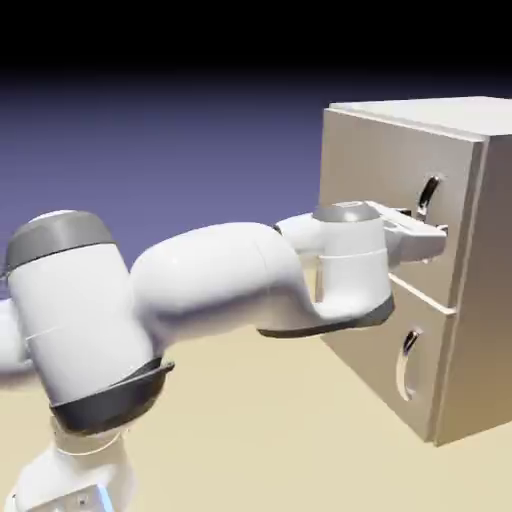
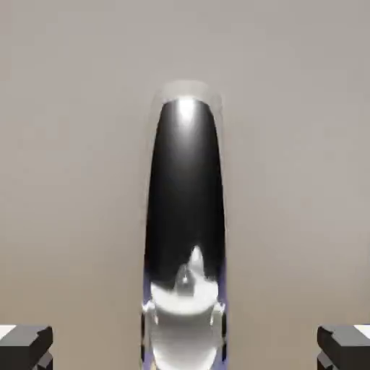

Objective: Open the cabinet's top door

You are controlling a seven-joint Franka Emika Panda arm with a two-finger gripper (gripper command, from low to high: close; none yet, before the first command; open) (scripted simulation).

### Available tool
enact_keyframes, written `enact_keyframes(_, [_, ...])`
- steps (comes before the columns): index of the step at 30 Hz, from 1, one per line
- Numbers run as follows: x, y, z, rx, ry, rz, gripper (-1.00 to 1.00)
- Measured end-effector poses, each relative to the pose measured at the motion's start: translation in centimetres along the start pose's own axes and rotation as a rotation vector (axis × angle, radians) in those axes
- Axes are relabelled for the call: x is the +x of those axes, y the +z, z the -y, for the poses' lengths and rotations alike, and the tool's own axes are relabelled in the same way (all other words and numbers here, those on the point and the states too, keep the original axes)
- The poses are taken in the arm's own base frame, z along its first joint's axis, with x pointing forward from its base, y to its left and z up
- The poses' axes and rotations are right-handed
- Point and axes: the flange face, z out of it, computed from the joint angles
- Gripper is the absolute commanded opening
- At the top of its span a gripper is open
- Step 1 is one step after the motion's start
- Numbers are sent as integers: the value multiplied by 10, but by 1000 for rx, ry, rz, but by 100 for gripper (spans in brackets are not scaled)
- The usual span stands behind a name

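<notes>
— Up against the cabinet front, see where the gripper is? It's level with the top door, nose-on to the panel.

— Is it on the handle?

— Around it, not on it. From the hand's own view the silver bar stands upright in the middle, and the two grey fingertips sit far out on either side of it, well apart. So the hand is spread, with nothing pinched.

— And the door?

— It looks shut, flush with the cabinet's front as far as I can tell. It's the bigger panel, above the short lower panel, which has its own handle.

— So which step is this?

— I'd say the reach is done and the grasp is due. The fingers need to come together squarely on that bar. Then comes a pull away from the cabinet, and since a door swings, the arm would have to follow an arc.

— Any risk?

— The curved, shiny bar could slip out of a loose pinch.
</notes>
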Motion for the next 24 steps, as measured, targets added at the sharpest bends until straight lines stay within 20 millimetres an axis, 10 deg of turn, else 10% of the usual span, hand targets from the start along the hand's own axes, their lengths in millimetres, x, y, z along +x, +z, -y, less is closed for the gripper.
enact_keyframes(24, [-61,-144,61,-276,-1,-275,-100])
